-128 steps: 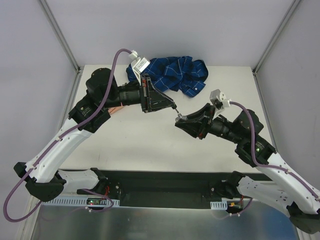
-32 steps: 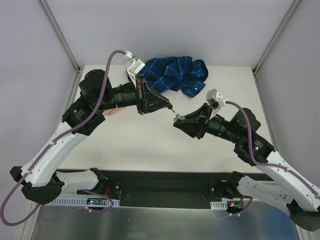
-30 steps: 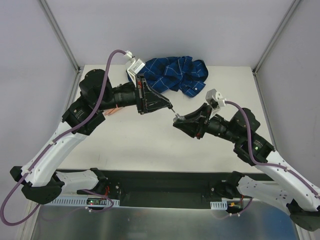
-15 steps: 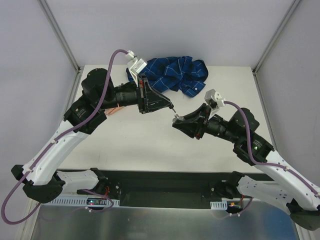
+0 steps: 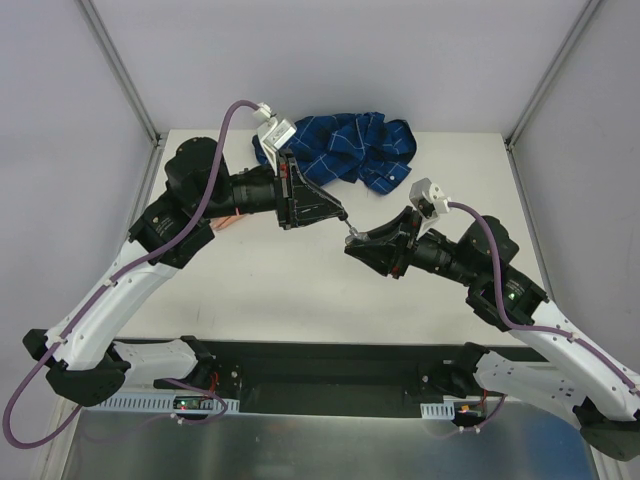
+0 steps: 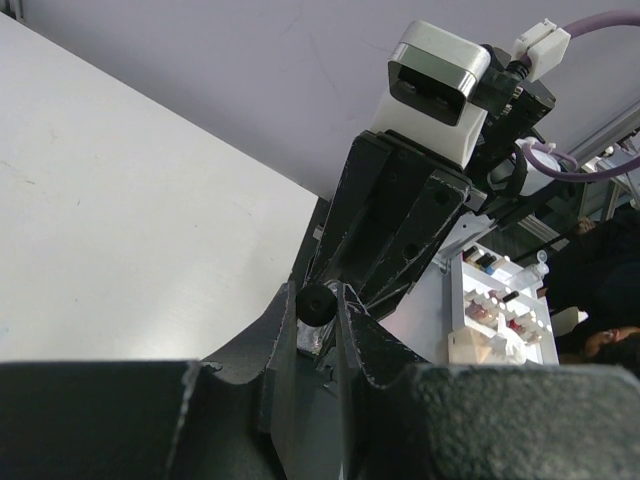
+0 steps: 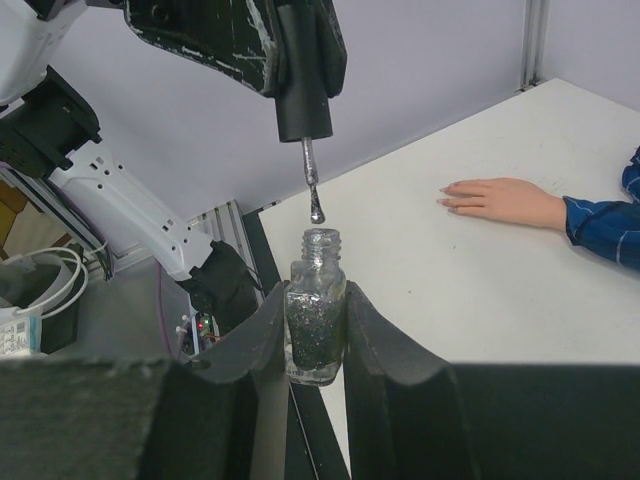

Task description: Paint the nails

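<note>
The nails [image 7: 447,197] tip a peach dummy hand [image 7: 500,200] that lies flat on the white counter [image 7: 450,285], with a blue checked sleeve [image 7: 605,225] at its wrist. They are too small to show any paint. The right claw [image 7: 315,335] is clamped on an open, upright bottle [image 7: 314,310] of glittery polish. The left claw [image 6: 318,308] is closed around the black brush cap [image 7: 303,95]. The brush tip [image 7: 316,212] hangs just above the bottle's mouth, well apart from the hand.

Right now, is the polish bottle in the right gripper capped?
No: the nail polish bottle held by the right gripper has an open neck, and its brush cap hangs above it in the left gripper.
</note>
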Action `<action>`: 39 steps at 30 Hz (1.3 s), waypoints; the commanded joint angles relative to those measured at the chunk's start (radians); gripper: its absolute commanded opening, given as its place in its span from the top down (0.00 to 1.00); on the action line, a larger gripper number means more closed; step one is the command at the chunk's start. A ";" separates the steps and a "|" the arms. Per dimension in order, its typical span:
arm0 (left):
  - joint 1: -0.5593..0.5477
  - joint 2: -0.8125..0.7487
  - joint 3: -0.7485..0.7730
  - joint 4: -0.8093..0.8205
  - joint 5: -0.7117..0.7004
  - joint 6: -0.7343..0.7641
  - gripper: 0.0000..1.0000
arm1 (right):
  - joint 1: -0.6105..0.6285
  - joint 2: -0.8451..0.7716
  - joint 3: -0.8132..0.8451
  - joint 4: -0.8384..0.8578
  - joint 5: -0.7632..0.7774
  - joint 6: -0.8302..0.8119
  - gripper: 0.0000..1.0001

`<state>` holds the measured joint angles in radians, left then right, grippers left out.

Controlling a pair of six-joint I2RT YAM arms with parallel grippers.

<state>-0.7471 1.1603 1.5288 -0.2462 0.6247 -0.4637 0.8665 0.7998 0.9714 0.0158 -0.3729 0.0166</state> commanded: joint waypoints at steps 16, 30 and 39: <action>-0.008 0.007 -0.006 0.025 0.040 -0.020 1.00 | 0.008 -0.004 0.041 0.072 0.009 -0.010 1.00; -0.008 0.019 -0.009 0.025 0.066 -0.035 1.00 | 0.008 0.002 0.047 0.075 0.012 -0.010 1.00; -0.008 0.018 -0.033 0.042 0.076 -0.053 1.00 | 0.006 0.015 0.056 0.087 0.011 -0.010 1.00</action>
<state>-0.7471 1.1782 1.5063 -0.2436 0.6727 -0.4919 0.8684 0.8120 0.9722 0.0196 -0.3710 0.0162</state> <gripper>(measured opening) 0.145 0.246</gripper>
